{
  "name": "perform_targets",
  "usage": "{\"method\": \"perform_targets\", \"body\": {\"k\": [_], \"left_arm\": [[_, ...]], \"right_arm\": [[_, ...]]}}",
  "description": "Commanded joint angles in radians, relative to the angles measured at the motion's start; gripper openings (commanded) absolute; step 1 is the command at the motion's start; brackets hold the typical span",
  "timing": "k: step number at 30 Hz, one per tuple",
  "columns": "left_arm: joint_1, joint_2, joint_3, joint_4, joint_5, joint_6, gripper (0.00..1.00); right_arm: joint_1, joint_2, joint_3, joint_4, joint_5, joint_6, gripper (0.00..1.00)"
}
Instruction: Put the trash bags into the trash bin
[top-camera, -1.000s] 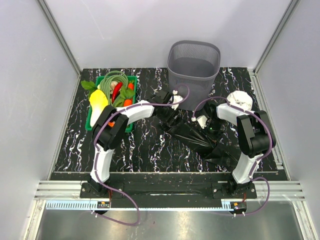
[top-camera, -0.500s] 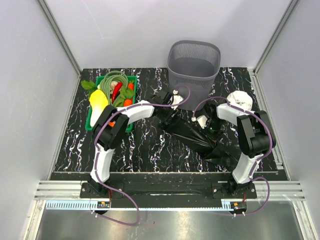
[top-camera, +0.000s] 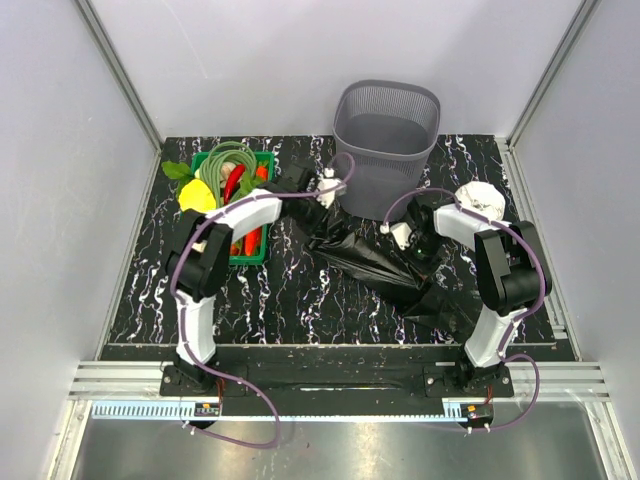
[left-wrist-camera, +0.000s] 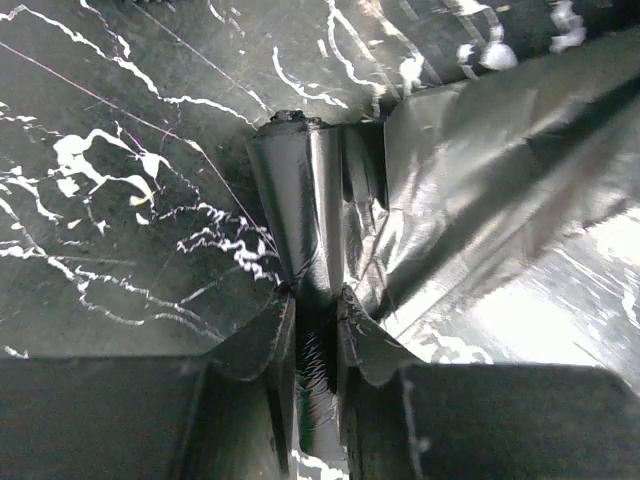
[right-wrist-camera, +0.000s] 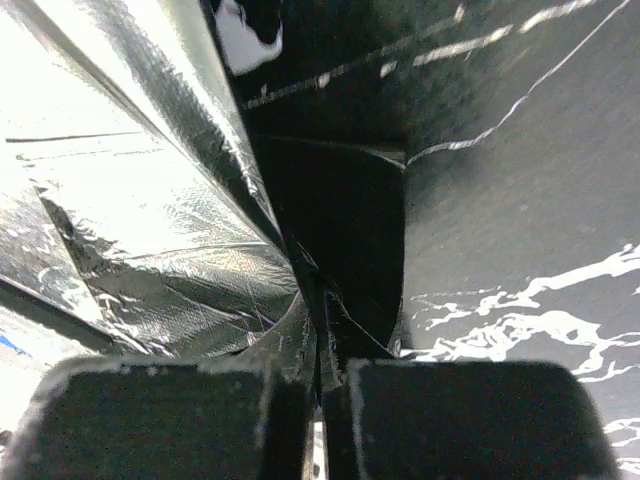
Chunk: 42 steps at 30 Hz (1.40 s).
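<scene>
One black glossy trash bag (top-camera: 375, 265) lies stretched across the dark marble table, in front of the grey mesh trash bin (top-camera: 388, 125). My left gripper (top-camera: 321, 220) is at the bag's left end, below the bin's left side. In the left wrist view it (left-wrist-camera: 315, 303) is shut on a narrow gathered fold of the bag (left-wrist-camera: 470, 150). My right gripper (top-camera: 427, 260) is at the bag's right part. In the right wrist view it (right-wrist-camera: 322, 312) is shut on a thin edge of the film (right-wrist-camera: 130, 200). The bin's inside shows nothing but its grey floor.
A green crate (top-camera: 262, 250) holding vegetables stands at the left, partly under my left arm. A white roll (top-camera: 483, 198) sits at the right, behind my right arm. White walls with metal rails close in the table on three sides.
My left gripper has closed on the bag's left end and shifted left and back, drawing the film with it. The left elbow swung over the crate. The right arm has stayed put.
</scene>
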Motion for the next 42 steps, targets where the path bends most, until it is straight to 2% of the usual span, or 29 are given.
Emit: {"method": "perform_targets", "body": {"k": [1,7,14,22,29,33,34,37,39,42], "left_arm": [[0.071,-0.134,0.063,-0.081,0.301,0.097,0.00],[0.115,-0.185,0.145,-0.211,0.518,0.185,0.00],[0.142,-0.220,0.218,-0.342,0.674,0.261,0.01],[0.145,-0.243,0.288,-0.489,0.765,0.370,0.02],[0.152,-0.254,0.345,-0.554,0.843,0.386,0.02],[0.152,-0.263,0.363,-0.555,0.829,0.367,0.02],[0.155,-0.264,0.374,-0.555,0.822,0.360,0.02],[0.163,-0.263,0.411,-0.545,0.796,0.326,0.00],[0.172,-0.266,0.443,-0.540,0.777,0.292,0.00],[0.188,-0.268,0.503,-0.537,0.693,0.248,0.00]], "right_arm": [[-0.005,-0.053,0.057,0.073,-0.064,0.013,0.00],[-0.003,-0.061,0.062,0.111,-0.074,0.023,0.00],[-0.003,-0.061,0.062,0.142,-0.084,0.035,0.00],[-0.005,-0.136,0.036,0.185,-0.138,0.052,0.00],[-0.005,-0.157,0.016,0.187,-0.169,0.059,0.00],[-0.003,-0.160,0.016,0.179,-0.203,0.049,0.01],[-0.005,-0.162,0.018,0.179,-0.207,0.050,0.05],[-0.005,-0.164,0.033,0.184,-0.207,0.059,0.25],[-0.005,-0.174,0.041,0.188,-0.196,0.066,0.34],[-0.005,-0.190,0.051,0.194,-0.178,0.081,0.41]]}}
